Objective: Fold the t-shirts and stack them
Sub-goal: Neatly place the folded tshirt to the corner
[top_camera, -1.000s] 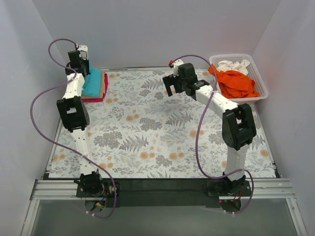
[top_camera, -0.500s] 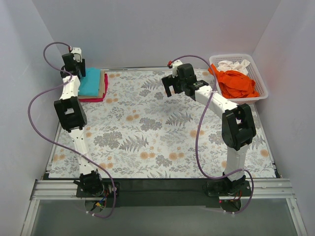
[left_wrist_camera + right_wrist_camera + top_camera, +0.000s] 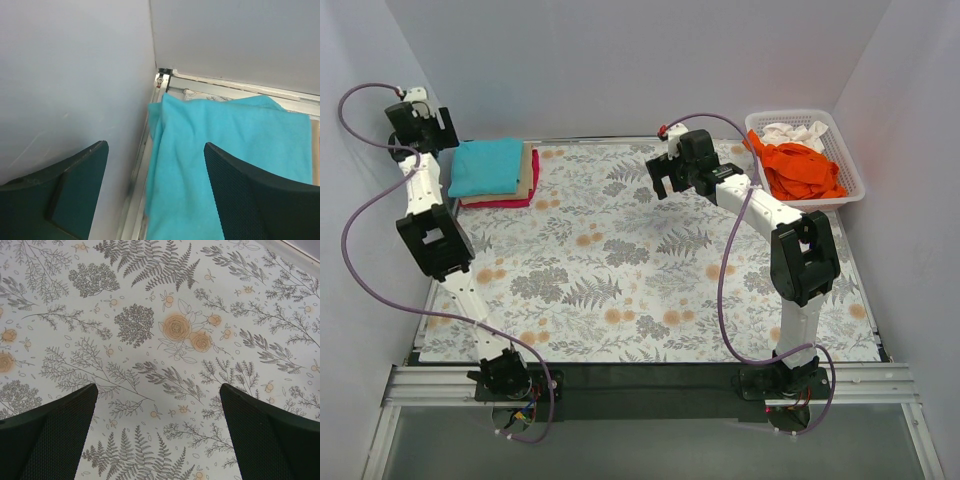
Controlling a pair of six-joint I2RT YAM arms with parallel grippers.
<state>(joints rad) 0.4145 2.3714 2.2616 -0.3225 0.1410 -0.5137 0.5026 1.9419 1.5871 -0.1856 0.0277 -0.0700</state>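
A folded turquoise t-shirt lies on top of a tan one and a magenta-red one in a stack at the table's far left corner. The turquoise cloth takes up the lower right of the left wrist view. My left gripper hangs open and empty, up and to the left of the stack, beside the wall. My right gripper stands open and empty above the bare floral cloth near the far middle. An orange t-shirt and a white one lie crumpled in the basket.
The white lattice basket sits at the far right corner. White walls close in the left, back and right sides. The table's metal corner edge lies just beyond the stack.
My left gripper has opened, let go of the turquoise t-shirt and drawn back up and to the left, off the stack. The right arm has barely moved.
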